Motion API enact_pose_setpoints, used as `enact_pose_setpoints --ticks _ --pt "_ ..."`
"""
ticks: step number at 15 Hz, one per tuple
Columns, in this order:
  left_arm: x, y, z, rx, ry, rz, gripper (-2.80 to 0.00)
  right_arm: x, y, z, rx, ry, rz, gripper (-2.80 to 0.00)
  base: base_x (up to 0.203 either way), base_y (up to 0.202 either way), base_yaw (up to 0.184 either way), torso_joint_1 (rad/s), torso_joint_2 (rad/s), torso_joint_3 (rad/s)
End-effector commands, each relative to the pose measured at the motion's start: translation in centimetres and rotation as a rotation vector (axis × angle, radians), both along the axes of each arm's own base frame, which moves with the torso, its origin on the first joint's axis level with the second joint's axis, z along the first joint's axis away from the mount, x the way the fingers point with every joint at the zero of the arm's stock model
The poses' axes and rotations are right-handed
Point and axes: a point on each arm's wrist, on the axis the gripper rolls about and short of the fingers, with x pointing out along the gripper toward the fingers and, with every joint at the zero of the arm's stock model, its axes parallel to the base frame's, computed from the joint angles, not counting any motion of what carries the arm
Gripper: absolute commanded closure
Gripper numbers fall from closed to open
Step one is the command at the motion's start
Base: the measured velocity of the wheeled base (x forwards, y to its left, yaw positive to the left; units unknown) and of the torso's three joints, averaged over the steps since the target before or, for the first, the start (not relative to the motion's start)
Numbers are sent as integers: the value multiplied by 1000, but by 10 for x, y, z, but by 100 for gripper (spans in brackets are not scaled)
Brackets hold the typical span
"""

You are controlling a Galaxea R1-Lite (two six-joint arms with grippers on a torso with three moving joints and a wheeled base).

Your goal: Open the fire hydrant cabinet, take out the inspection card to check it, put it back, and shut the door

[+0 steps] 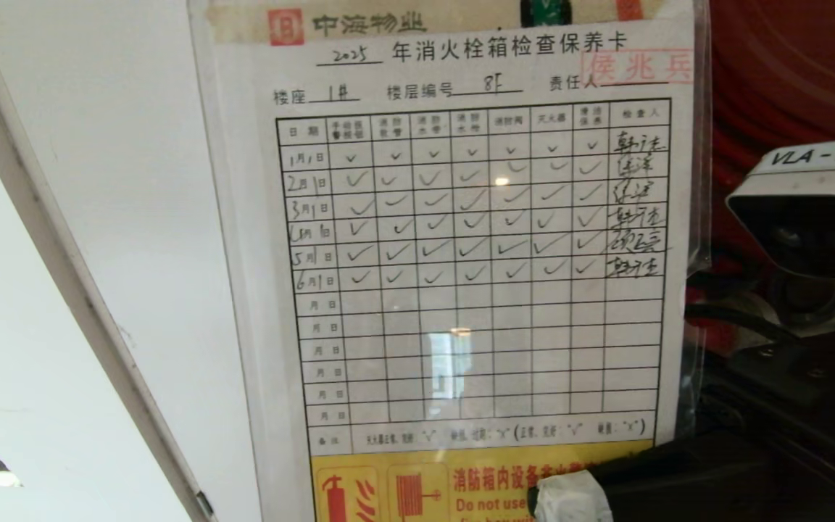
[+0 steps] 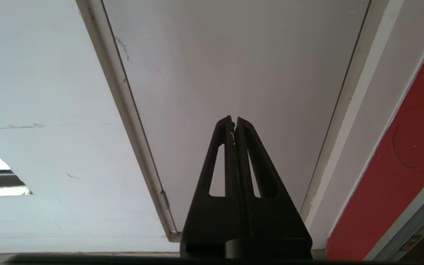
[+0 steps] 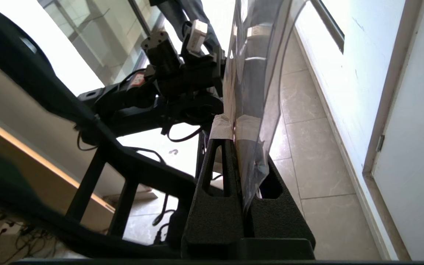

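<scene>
White door (image 1: 113,181): a plain panel filling the left of the head view, its frame edge running slantwise; it shows again behind the left arm in the left wrist view.

Fire hydrant cabinet (image 1: 787,65): only its red interior shows, at the upper right of the head view, behind the card's right edge.

Inspection card (image 1: 461,239): a white printed sheet in a clear plastic sleeve, held upright close before the head camera, printed face toward it. Its long axis runs top to bottom, heading at the top, yellow strip with red pictograms at the bottom; the sheet leans slightly. Six rows of the table carry ticks and signatures, the lower rows are blank. In the right wrist view the card appears edge-on, rising straight out from between the fingers.

Right end effector (image 1: 570,496): at the card's lower right part, clamped on the sleeve over the yellow strip; its tape-wrapped fingertips (image 3: 221,127) press the card from both sides.

Left end effector (image 2: 234,123): fingers together, holding nothing, pointing at the white door, well apart from the card.
</scene>
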Motion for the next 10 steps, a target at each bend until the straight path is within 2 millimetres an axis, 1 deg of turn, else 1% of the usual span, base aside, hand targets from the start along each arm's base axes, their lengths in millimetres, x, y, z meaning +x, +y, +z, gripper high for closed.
enact_pose_setpoints --ticks 1,5,8,10 --pt "1 0 -2 0 6 0 0 7 13 -4 -20 18 8 0 0 0 0 0 0 0" --pt "1 0 -2 0 6 0 0 17 24 1 -15 12 -2 0 0 0 0 0 0 0" --pt "1 0 -2 0 7 0 0 18 25 1 -16 12 -11 0 0 0 0 0 0 0" --pt "0 0 -2 0 6 0 0 18 25 -1 -23 11 -53 0 0 0 0 0 0 0"
